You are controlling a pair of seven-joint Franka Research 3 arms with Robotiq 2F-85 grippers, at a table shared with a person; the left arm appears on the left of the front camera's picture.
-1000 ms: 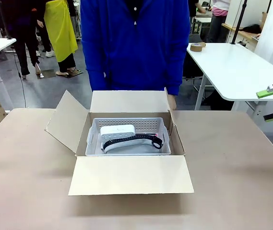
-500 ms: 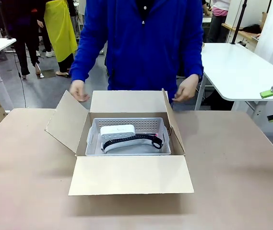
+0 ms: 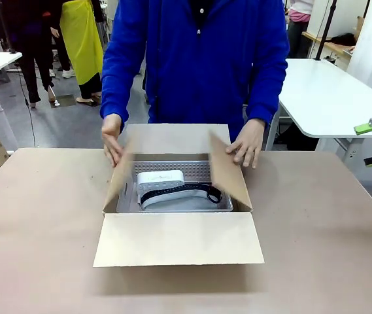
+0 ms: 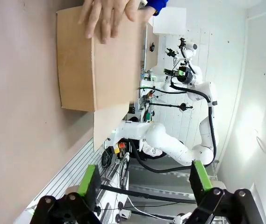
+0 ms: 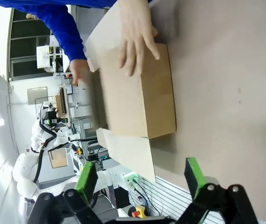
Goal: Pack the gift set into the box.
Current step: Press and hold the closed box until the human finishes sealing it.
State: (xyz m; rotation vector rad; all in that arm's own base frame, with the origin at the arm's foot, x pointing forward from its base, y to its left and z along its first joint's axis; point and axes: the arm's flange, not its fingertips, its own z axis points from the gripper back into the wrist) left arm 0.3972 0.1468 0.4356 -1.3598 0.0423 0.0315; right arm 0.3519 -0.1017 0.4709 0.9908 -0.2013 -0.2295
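At the frame's middle we see the gift set (image 3: pixel 172 186) lying in a grey basket (image 3: pixel 172 167) inside the box (image 3: pixel 178 239). The person's hands (image 3: pixel 246 142) touch both side flaps (image 3: pixel 228 173), tilted inward. Our left gripper (image 4: pixel 144 179) and right gripper (image 5: pixel 140 176) stand spread, empty.

Side flaps (image 3: pixel 228 171) of large brown corrugated cardboard box (image 3: pixel 178 239) blurred, grey-blue dark-banded gift set (image 3: pixel 172 186) partly hidden by them.

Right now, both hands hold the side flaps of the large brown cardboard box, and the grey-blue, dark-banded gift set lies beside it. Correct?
Not quite: the front view shows the gift set lying inside the box; the rest holds.
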